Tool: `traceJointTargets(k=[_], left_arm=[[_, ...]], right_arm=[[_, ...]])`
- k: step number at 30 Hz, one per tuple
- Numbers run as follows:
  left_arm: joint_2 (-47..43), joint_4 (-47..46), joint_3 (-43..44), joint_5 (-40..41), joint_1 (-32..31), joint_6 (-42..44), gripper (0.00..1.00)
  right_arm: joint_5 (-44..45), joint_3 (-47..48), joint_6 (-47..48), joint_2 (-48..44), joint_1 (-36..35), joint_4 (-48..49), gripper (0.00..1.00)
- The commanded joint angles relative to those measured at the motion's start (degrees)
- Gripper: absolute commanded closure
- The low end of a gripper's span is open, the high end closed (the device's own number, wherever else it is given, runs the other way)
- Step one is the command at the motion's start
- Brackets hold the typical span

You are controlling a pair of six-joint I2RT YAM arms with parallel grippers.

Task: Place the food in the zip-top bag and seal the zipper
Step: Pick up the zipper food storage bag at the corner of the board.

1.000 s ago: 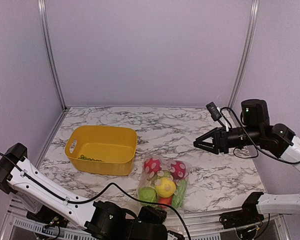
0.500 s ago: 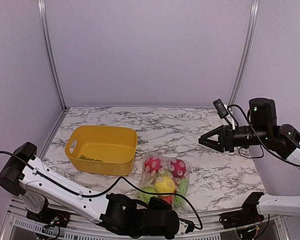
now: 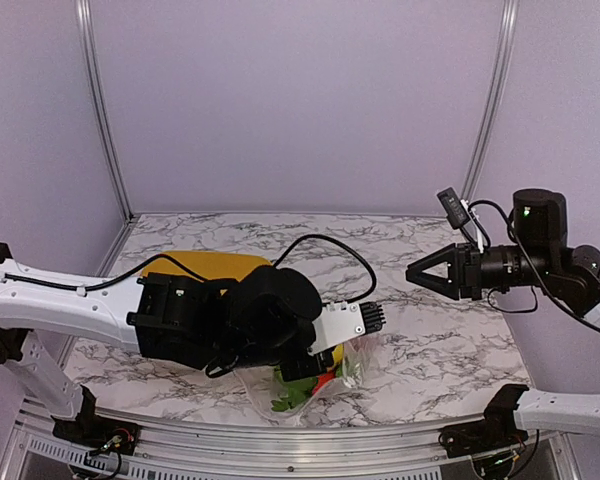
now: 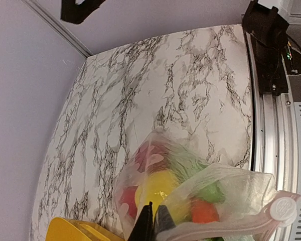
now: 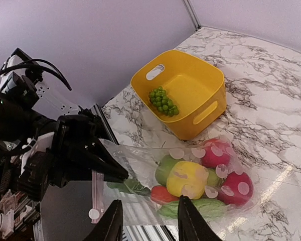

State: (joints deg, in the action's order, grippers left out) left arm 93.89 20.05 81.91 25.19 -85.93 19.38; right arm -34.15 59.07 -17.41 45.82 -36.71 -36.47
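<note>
Loading looks mostly done and the step in hand is prob. sealing. The small plastic toy food (image 5: 186, 179) (spotted red rounds, yellow lemon, green pear, orange carrot, leafy green bits) sits inside the clear, crinkly zip-top bag (image 5: 140, 163). The bag lies at approx. 6 o'clock on the marble-pattern tabletop (image 3: 400, 240), close to the near edge, with its mouth toward the arm bases. The left tool (image 5: 120, 174) is pinched fully shut on the bag film right at the mouth and lifts that lip up off the rest. The thin pinkish zipper strip (image 5: 95, 193) hangs just beside it. The mouth looks unsealed, though I can't be sure along the whole length. The right tool (image 5: 150, 223) hovers well apart at 3 o'clock above the tabletop, fingers roughly half spread, nothing btwn them. The yellow plastic basket (image 5: 210, 108) sits at 9 o'clock with a bunch of green grapes (image 5: 162, 100) in it, so maybe one item is left to load. Next move, as I judge it: bring the right tool in toward 6 o'clock, catch one end of the strip w/ both lips together, then press along it while the left tool keeps the film taut. The film is thin and slippery, so the lips could misalign.
</note>
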Motion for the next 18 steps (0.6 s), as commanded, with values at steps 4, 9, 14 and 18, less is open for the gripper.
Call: traceJointTargets(k=[4, 9, 14, 18], left_arm=[[-4.1, -2.0, -2.7, -20.1, 15.0, -20.6, 0.94], [-3.4, -9.0, -4.3, -30.8, 23.7, -27.7, 0.93], [-0.8, -11.8, -3.1, -40.0, 30.2, -31.9, 0.93], [0.9, -12.2, -2.0, -44.3, 33.1, -33.8, 0.93]], right_arm=[[0.7, 2.7, 6.8, 3.8, -2.5, -4.0, 0.68], [4.4, 6.0, 10.7, 10.1, -8.7, -3.6, 0.71], [10.4, 7.9, 14.1, 15.3, -12.4, -0.9, 0.71], [12.7, 9.3, 15.1, 18.7, -13.4, 2.5, 0.71]])
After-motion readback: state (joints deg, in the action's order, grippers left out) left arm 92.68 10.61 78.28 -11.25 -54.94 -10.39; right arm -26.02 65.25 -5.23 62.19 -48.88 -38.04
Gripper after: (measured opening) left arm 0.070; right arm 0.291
